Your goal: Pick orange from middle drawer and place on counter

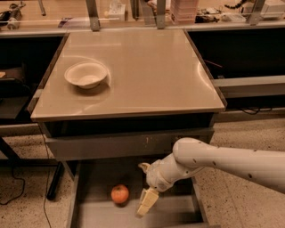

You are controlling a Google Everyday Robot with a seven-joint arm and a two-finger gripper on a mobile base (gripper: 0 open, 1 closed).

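The orange (120,194) lies on the grey floor of the open middle drawer (98,216), left of centre, below the counter (142,67). My gripper (144,186) is down inside the drawer, just right of the orange and apart from it. Its fingers are spread: one cream fingertip (147,202) points down toward the drawer floor, the other (143,167) sits higher up. It holds nothing. My white arm (222,160) comes in from the right.
A white bowl (86,74) stands on the counter's left side. A shut grey drawer front (129,144) sits right above the open drawer. Cluttered benches (133,9) run behind the counter. A dark table leg (54,182) and cable stand at the left on the speckled floor.
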